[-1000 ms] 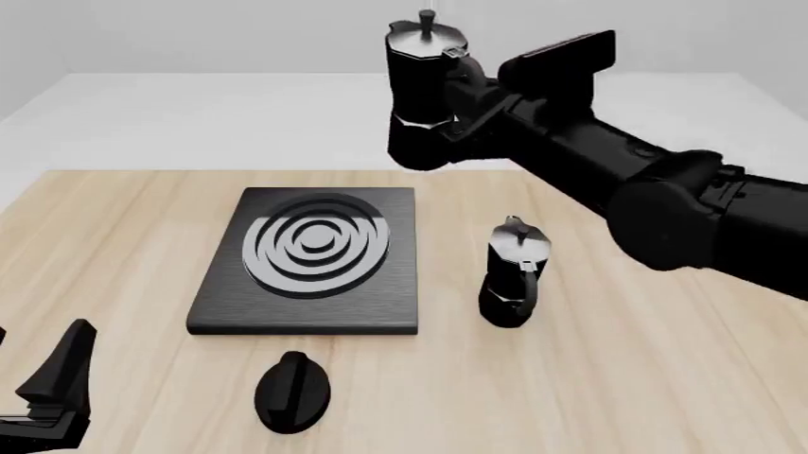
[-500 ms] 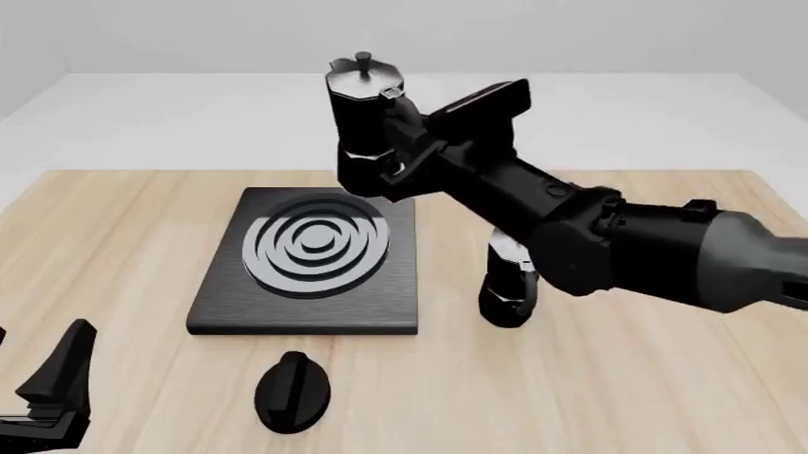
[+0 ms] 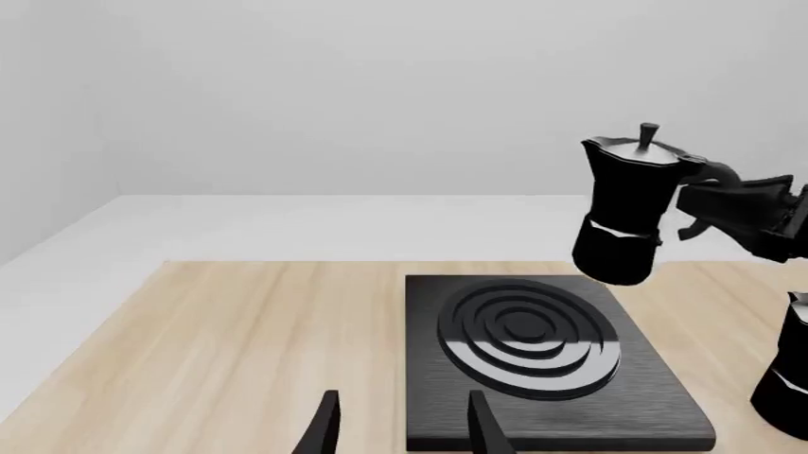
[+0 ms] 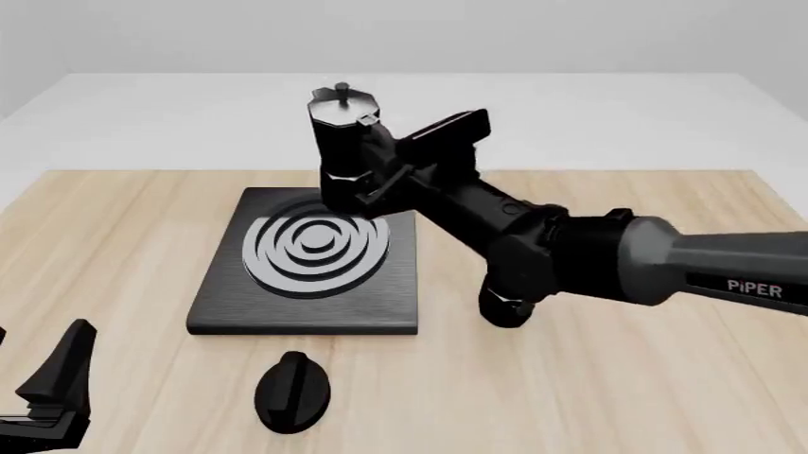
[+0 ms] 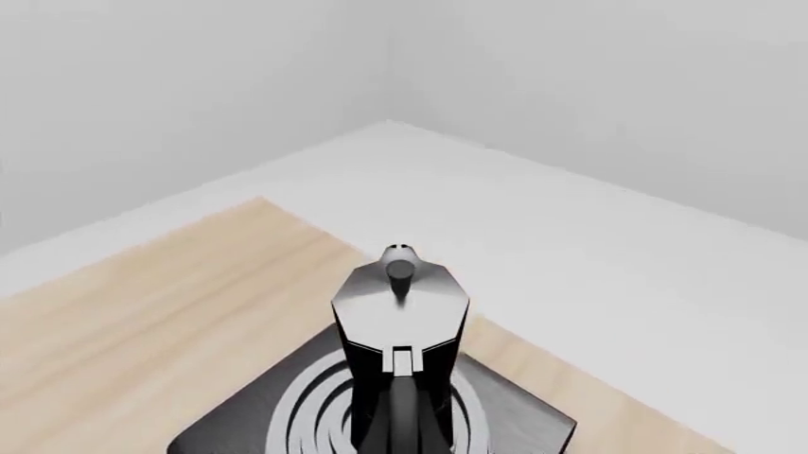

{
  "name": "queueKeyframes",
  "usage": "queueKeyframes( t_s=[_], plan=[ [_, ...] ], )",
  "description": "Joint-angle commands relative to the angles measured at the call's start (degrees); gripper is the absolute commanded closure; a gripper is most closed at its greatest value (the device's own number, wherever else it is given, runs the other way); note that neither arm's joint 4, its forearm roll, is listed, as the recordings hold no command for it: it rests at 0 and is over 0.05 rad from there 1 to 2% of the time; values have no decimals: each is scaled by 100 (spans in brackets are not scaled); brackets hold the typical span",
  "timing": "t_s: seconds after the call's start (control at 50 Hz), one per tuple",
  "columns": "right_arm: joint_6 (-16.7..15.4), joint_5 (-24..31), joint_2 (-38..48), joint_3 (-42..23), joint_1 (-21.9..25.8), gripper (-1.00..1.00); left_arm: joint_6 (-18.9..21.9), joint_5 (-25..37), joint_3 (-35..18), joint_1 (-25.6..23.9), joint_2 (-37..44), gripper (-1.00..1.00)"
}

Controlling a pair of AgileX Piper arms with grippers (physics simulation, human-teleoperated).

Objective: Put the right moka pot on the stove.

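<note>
Black and idle, the left gripper [image 4: 44, 392] sits at the near left corner of the wooden table [image 4: 657, 378], jaws wide with nothing between them. Just right of it lies an oval knob [image 4: 291, 391]. Farther on is the stove [image 4: 309, 260], and right of it the other pot [image 4: 505, 305], mostly hidden. The right gripper [image 4: 378, 175] clamps the handle of the right moka pot [image 4: 341, 151], upright in the air above the stove's far right part.

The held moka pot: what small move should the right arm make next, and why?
Probably carry the moka pot a little further over the rings, then lower it. The right gripper holds it upright by the handle, hanging above the stove's far right edge, not yet touching.
</note>
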Motion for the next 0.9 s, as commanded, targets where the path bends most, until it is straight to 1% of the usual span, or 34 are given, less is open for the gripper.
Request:
queueKeyframes(
  t_s=[0.02, 0.12, 0.18, 0.44, 0.56, 0.74, 0.9],
  plan=[
    [187, -104, 349, -415, -2, 100, 1, 0, 0, -1, 1, -100],
    [141, 2, 527, -627, 43, 100, 1, 0, 0, 0, 0, -100],
    [199, 75, 629, -806, 54, 100, 0, 0, 0, -1, 0, -100],
    [149, 295, 1101, -1358, 191, 100, -1, 0, 0, 0, 1, -100],
    [169, 315, 1325, -1532, 168, 100, 0, 0, 0, 0, 0, -100],
    [91, 485, 1636, -1907, 145, 100, 0, 0, 0, 1, 0, -100],
    [89, 542, 1777, -2068, 138, 100, 0, 0, 0, -1, 1, -100]
  ],
)
